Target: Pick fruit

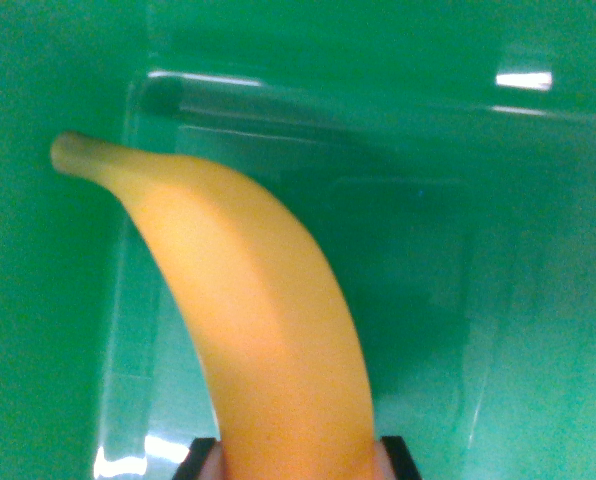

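A yellow banana (pixel 253 310) fills the middle of the wrist view, curving up from the bottom edge to its greenish-brown tip at the upper left. My gripper (pixel 296 455) is shut on the banana's lower end; only the two dark fingertips (pixel 196 458) show on either side at the bottom edge. Below the banana sits a clear plastic container (pixel 428 110), seen from above. The banana hangs over the container's left part, and its tip reaches past the left wall.
A green surface (pixel 38 300) lies all around the container. The container's transparent walls and rim (pixel 358 95) catch bright reflections at the top and lower left. Its inside looks bare apart from the banana above it.
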You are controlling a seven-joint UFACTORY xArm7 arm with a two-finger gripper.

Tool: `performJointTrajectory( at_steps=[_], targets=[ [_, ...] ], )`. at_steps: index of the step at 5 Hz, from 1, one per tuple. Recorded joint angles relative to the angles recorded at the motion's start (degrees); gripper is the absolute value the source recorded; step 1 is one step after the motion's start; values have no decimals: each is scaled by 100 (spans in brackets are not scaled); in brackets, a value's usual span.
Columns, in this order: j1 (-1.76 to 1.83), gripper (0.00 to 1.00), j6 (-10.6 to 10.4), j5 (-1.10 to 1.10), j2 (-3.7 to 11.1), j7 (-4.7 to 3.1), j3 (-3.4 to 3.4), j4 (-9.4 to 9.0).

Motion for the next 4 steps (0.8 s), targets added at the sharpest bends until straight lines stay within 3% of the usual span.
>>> performJointTrajectory(
  at_steps=[3, 4],
  targets=[
    [-4, 100, 173, 6, -63, 2, 0, 111],
    [-8, 100, 379, 13, -137, 4, 1, 243]
  ],
)
